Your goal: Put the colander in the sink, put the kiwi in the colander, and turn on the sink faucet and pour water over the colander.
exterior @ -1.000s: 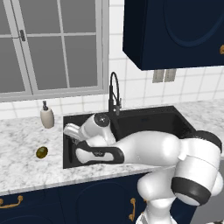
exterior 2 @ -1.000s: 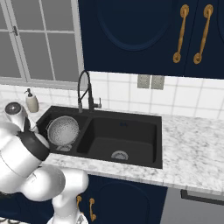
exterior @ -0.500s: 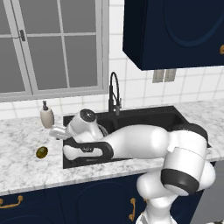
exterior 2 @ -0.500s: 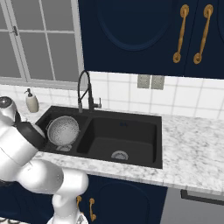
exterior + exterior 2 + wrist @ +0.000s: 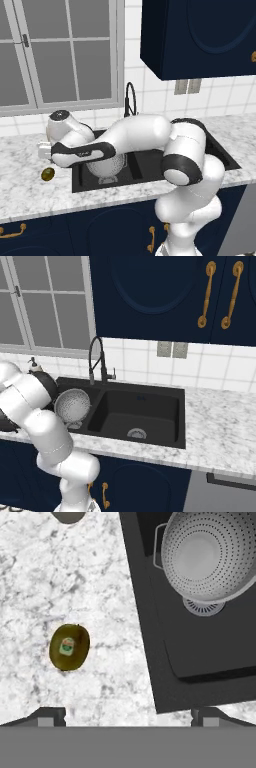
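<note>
The silver colander (image 5: 106,167) (image 5: 72,405) (image 5: 210,554) lies in the left basin of the black sink (image 5: 80,181) (image 5: 135,442) (image 5: 150,637), empty. The olive-brown kiwi (image 5: 47,174) (image 5: 69,646) rests on the marble counter just left of the sink. My gripper (image 5: 127,716) (image 5: 46,156) hovers open over the counter close above the kiwi, which sits towards the left fingertip (image 5: 47,714); nothing is between the fingers. The black gooseneck faucet (image 5: 130,100) (image 5: 96,358) stands behind the sink, and no water shows.
A beige soap dispenser (image 5: 33,363) (image 5: 68,516) stands on the counter behind the kiwi, near the window. The right basin (image 5: 137,418) has a bare silver drain. My arm stretches across the left basin in the left base view.
My arm has swung left from above the left basin to over the counter above the kiwi. The colander and kiwi have stayed put, and the jaws have stayed open.
</note>
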